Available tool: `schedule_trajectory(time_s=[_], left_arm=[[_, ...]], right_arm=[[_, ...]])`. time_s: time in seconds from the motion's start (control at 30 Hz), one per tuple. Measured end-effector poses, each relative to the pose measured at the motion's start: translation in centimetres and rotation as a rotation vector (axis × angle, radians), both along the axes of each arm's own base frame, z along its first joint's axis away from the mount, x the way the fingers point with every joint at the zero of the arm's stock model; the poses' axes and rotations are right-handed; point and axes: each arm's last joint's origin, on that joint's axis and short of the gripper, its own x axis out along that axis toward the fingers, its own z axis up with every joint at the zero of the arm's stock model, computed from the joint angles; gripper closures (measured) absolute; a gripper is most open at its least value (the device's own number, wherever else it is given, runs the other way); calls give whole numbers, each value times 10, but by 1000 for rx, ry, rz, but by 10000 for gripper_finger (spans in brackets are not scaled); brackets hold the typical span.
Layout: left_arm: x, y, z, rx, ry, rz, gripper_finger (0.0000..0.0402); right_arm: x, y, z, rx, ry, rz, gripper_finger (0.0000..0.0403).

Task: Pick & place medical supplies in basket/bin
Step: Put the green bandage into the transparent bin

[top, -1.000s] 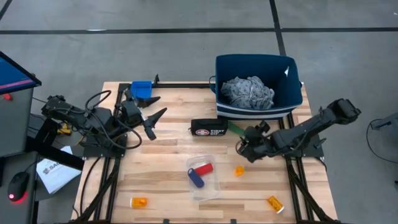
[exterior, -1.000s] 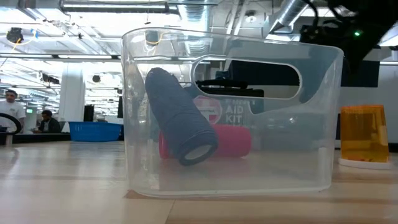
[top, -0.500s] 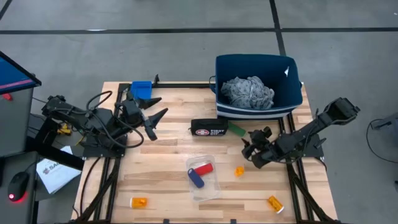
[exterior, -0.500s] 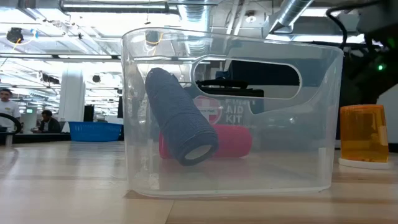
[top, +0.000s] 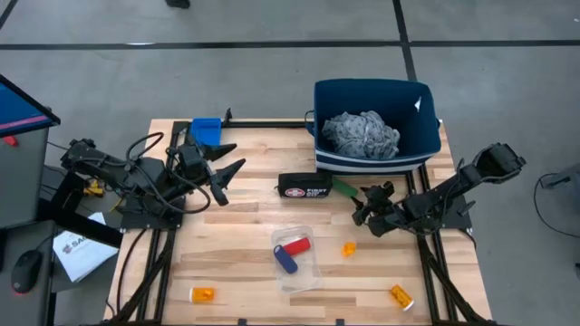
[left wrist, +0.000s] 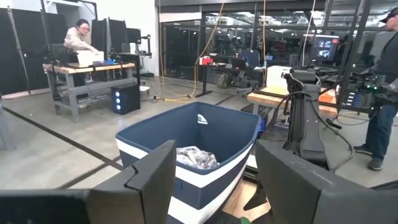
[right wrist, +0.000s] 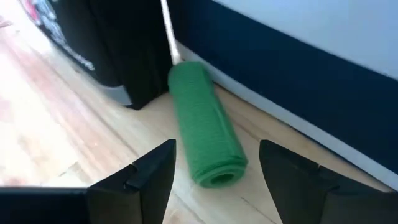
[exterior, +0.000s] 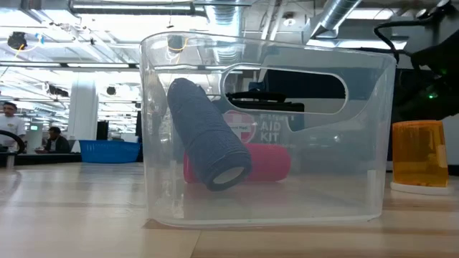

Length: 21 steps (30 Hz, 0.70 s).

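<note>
On the desk [top: 245, 237], near its front edge, a clear plastic tub [top: 294, 261] holds a blue roll [top: 285, 260] leaning over a red roll [top: 295, 245]. At the back right corner stands the navy bin [top: 376, 125], with the grey cloth [top: 361, 132] inside it.

The left gripper [top: 224, 169] hangs over the back left part of the desk, fingers spread, holding nothing. The right gripper [top: 361, 210] sits low by the bin's front wall, fingers parted and empty, with the green roll [right wrist: 203, 122] lying on the wood just ahead of them, untouched, beside a black first-aid pouch [top: 304, 186]. Orange pill bottles [top: 349, 248] lie scattered along the front.
</note>
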Motion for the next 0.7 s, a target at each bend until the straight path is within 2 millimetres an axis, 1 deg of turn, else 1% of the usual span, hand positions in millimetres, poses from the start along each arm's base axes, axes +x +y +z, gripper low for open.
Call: schedule_trajectory(time_s=[0.13,0.23,0.37,0.7], left_arm=[[0,0,0,0,0,0,192],[0,0,0,0,0,0,192],[0,0,0,0,0,0,192],[0,0,0,0,0,0,192]], right_arm=[[0,-5,-4,2,18,29,175],[-3,-11,-8,9,45,20,175],[-4,-15,-12,31,34,39,175],[2,-24,-11,63,63,104,175]])
